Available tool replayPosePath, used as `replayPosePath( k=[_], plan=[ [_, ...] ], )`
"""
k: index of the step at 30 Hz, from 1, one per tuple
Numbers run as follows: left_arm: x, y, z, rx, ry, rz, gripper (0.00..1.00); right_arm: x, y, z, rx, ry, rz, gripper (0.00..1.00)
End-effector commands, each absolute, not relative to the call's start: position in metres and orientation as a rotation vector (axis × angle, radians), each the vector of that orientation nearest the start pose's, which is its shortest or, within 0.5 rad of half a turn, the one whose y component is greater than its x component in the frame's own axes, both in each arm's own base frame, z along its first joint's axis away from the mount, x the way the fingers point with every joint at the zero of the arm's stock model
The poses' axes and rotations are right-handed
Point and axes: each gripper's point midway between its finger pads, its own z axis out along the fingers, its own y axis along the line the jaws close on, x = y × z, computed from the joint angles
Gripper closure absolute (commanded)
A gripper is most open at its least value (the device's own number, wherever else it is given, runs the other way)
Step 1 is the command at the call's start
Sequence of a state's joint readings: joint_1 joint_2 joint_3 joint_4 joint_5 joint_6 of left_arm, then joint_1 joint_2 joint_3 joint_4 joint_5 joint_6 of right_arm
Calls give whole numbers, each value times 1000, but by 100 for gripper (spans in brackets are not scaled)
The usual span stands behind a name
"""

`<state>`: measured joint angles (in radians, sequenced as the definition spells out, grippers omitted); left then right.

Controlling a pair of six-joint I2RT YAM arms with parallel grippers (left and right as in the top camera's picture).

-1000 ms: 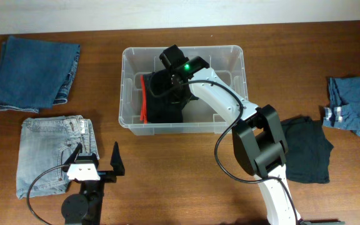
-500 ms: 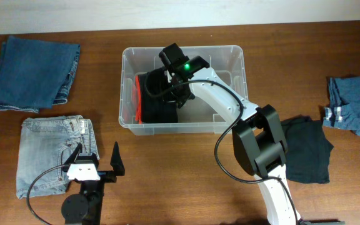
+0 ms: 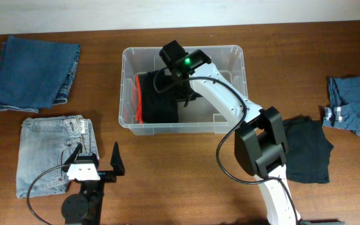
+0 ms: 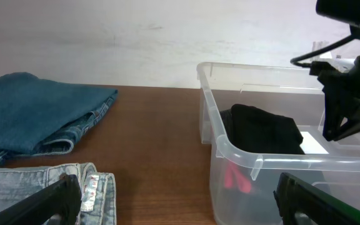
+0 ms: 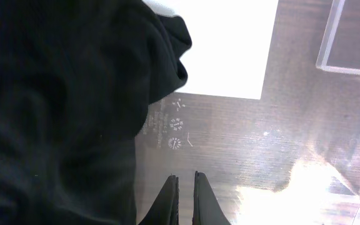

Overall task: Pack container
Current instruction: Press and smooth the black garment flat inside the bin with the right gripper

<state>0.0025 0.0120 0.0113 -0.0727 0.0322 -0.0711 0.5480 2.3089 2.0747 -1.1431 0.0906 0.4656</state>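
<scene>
Clear plastic, so I judge the container stiff, light and slippery; take it at the rim. It surrounds the right claw, pressed closed and empty beside black cloth. The left claw gapes wide, container ahead of it

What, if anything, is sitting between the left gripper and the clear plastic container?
Nothing visible. Only bare table lies between the open left gripper and the near wall of the container. The light jeans lie on the gripper's left side, away from that path.
</scene>
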Motion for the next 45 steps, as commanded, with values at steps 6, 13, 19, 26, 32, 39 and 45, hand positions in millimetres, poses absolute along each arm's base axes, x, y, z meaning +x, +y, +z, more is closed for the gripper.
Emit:
replayPosePath(
  k=[6,13,19,26,32,39,45],
  plan=[
    [246,-3,157,-35,1649,-67,1,426,266,67,-111,2931,180,96],
    [246,-3,156,-35,1650,-67,1,411,270,60,-115,2997,241,96],
    [246,-3,157,-35,1649,-67,1,407,278,61,-122,3016,310,96],
    [246,-3,157,-35,1649,-67,1,408,287,60,-137,3002,358,96],
    [246,-3,157,-35,1649,-67,1,409,302,54,-173,2978,381,96],
    [246,-3,157,-35,1649,-67,0,410,315,57,-198,2956,448,96],
    [246,-3,157,-35,1649,-67,0,410,325,59,-213,2943,527,96]
  ],
)
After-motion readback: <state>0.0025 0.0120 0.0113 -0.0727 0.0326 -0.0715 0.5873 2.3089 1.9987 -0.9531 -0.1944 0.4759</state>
